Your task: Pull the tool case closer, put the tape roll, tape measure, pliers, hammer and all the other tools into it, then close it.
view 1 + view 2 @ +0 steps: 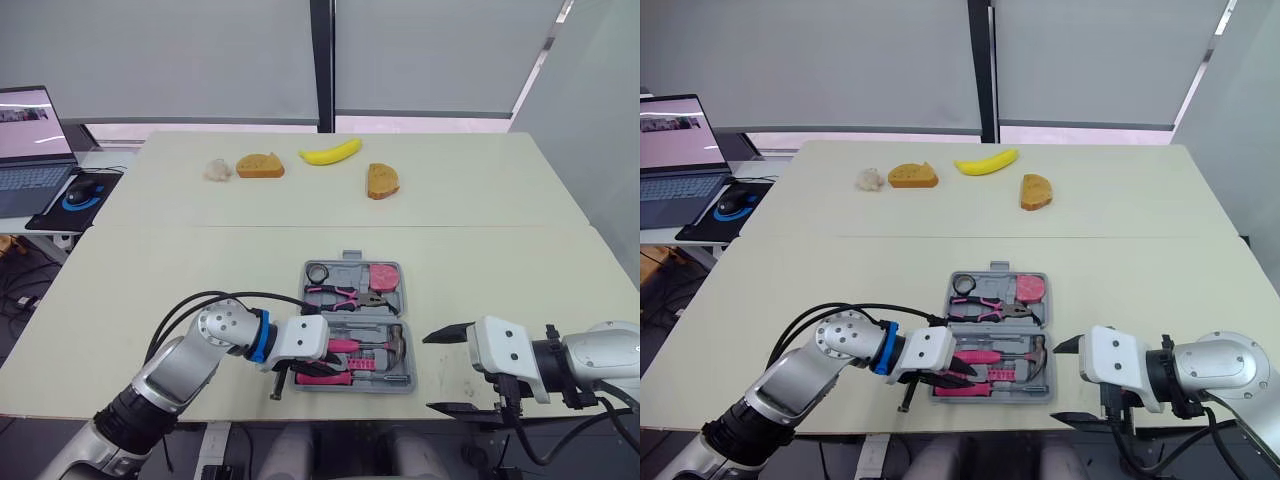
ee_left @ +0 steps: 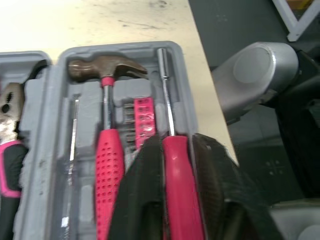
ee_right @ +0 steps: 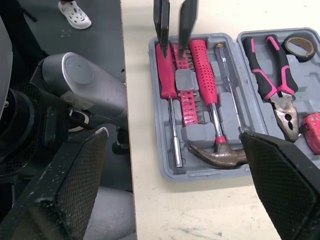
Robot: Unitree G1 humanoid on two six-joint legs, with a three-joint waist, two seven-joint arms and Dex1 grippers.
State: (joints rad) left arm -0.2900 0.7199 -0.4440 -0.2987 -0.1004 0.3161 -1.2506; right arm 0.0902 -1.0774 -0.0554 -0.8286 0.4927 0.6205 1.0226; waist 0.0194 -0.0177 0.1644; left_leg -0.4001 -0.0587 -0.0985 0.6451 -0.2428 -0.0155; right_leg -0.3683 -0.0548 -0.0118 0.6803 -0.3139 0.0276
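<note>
Grey plastic tool case [image 1: 403, 305] is seen open at the near edge of the table [image 1: 200, 270], with the tape roll [image 1: 318, 273], pliers [image 1: 345, 295] and tape measure [image 1: 383, 275] laid in its far half and the hammer [image 2: 107, 67] in its near half. The pink-handled driver [image 2: 177, 190] in the nearest slot is below the slightly open left gripper [image 1: 325, 365], while the right gripper [image 1: 452, 370] is held spread wide just right of the case.
</note>
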